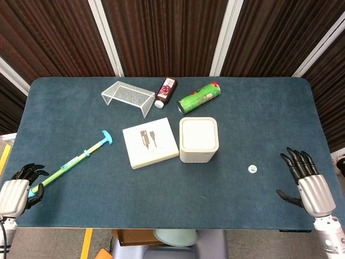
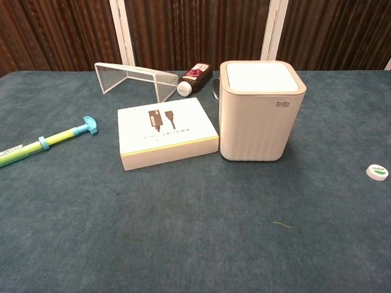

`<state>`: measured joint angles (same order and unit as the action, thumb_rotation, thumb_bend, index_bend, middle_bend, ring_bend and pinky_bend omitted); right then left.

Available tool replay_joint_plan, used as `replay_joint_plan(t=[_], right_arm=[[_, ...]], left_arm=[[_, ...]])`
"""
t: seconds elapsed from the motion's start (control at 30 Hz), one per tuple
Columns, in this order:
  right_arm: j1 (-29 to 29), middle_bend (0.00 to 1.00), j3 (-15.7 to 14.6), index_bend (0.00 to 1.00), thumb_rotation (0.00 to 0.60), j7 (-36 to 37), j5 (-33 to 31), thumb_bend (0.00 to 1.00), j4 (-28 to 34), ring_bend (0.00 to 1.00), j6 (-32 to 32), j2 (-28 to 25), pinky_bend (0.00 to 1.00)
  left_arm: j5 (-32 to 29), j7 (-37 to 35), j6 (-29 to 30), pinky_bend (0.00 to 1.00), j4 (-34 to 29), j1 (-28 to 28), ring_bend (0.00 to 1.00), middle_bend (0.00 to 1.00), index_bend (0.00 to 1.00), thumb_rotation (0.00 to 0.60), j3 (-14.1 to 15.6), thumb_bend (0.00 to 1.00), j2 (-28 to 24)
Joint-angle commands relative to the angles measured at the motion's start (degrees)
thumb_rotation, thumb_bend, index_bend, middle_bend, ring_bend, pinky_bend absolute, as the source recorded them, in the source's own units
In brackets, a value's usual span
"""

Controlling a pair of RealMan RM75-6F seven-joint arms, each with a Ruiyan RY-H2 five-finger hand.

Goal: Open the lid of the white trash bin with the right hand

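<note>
The white trash bin (image 1: 198,140) (image 2: 261,110) stands upright near the table's middle, its flat lid down. My right hand (image 1: 305,181) hovers at the front right edge of the table, fingers spread and holding nothing, well to the right of the bin. At the front left corner my left hand (image 1: 21,186) hovers with fingers curled beside the near end of a green and blue stick tool (image 1: 73,161) (image 2: 46,144); I cannot see whether it grips that end. Neither hand shows in the chest view.
A flat white box (image 1: 150,142) (image 2: 166,132) lies just left of the bin. Behind it are a wire rack (image 1: 128,96) (image 2: 135,79), a dark bottle (image 1: 166,91) (image 2: 194,78) and a green can (image 1: 199,97). A small round cap (image 1: 252,169) (image 2: 377,171) lies between bin and right hand.
</note>
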<state>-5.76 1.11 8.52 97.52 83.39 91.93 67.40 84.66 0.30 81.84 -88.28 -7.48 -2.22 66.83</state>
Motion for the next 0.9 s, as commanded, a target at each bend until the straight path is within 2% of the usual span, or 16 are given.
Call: replay_joint_plan(t=[0.03, 0.37, 0.47, 0.53, 0.6, 0.67, 0.8, 0.9], right_arm=[[-0.04, 0.05, 0.00, 0.19, 0.600, -0.21, -0.18, 0.25, -0.04, 0.00, -0.19, 0.00, 0.07], [-0.29, 0.05, 0.37, 0.18, 0.600, -0.90, -0.70, 0.25, -0.14, 0.00, -0.38, 0.38, 0.07], [-0.26, 0.10, 0.56, 0.17, 0.600, -1.82, -0.80, 0.25, -0.59, 0.01, -0.14, 0.99, 0.07], [0.07, 0.24, 0.79, 0.17, 0.600, -2.71, -0.81, 0.26, -0.89, 0.16, 0.76, 1.55, 0.16], [0.74, 0.46, 0.89, 0.18, 0.600, -4.74, -1.06, 0.30, -0.90, 0.45, 1.69, 2.47, 0.39], [0.89, 0.59, 0.69, 0.18, 0.600, -6.63, -0.53, 0.37, -1.05, 0.60, 1.99, 3.15, 0.54], [0.86, 0.73, 0.35, 0.20, 0.600, -8.27, 0.10, 0.51, 0.00, 0.72, 1.83, 3.30, 0.64], [0.35, 0.77, -1.08, 0.22, 0.600, -10.36, 0.81, 0.59, 5.13, 0.77, -0.87, -0.08, 0.65]], left_arm=[[-2.78, 6.32, -0.97, 0.30, 0.76, -0.01, 0.15, 0.24, 0.38, 0.600, -1.08, 0.61, 1.29], [0.11, 5.15, 0.04, 0.30, 0.53, -0.02, 0.15, 0.24, 0.38, 0.600, 0.00, 0.61, 0.75], [0.48, 4.84, 0.26, 0.30, 0.06, 0.13, 0.15, 0.24, 0.38, 0.600, 0.26, 0.61, 0.49], [1.08, 4.95, 0.58, 0.30, -0.20, 0.17, 0.15, 0.24, 0.38, 0.600, 0.46, 0.61, 0.42], [2.20, 5.05, 0.86, 0.30, -0.17, 0.02, 0.15, 0.24, 0.38, 0.600, 0.77, 0.61, 0.45], [2.77, 4.73, 0.64, 0.30, 0.12, -0.17, 0.15, 0.24, 0.38, 0.600, 1.05, 0.61, 0.46], [1.98, 3.57, -0.72, 0.31, 0.28, -0.44, 0.15, 0.24, 0.38, 0.600, 1.21, 0.61, 0.23], [1.28, 2.38, -2.10, 0.31, 0.24, -0.77, 0.15, 0.24, 0.38, 0.600, 1.35, 0.60, -0.09]])
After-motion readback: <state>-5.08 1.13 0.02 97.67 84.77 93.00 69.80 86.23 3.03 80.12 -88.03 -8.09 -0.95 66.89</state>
